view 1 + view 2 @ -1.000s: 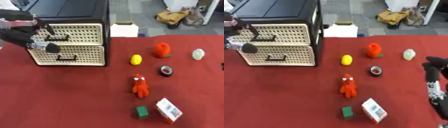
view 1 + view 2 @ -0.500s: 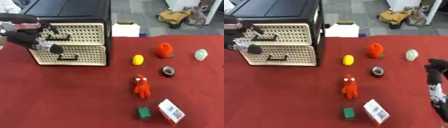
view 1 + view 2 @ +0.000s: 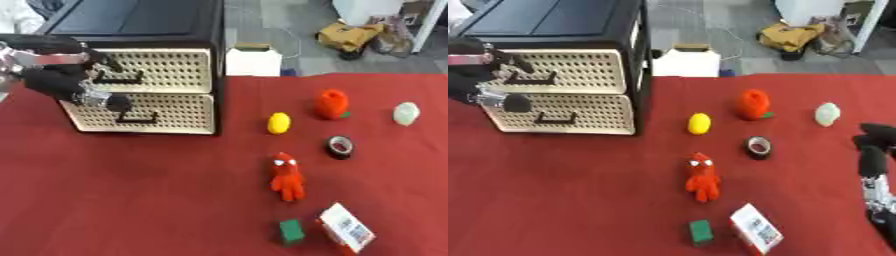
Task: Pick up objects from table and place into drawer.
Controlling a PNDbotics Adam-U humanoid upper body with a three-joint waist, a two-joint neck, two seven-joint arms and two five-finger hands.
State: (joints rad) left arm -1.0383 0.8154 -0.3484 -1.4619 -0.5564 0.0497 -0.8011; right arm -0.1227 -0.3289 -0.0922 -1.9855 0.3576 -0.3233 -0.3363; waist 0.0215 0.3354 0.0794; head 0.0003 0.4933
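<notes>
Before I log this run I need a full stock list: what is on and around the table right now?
drawer cabinet: one, black shell with two cream perforated drawers, both closed, far left of the table
table: one, red cloth
yellow object: one, mid table, right of the cabinet
orange object: one, far centre-right
pale green object: one, far right
tape roll: one, black, in front of the orange object
red figure: one, centre
green block: one, near edge
red-and-white box: one, beside the green block
white box: one, beyond the table
left hand: black, at the upper drawer's handle
right hand: black, right edge, idle
</notes>
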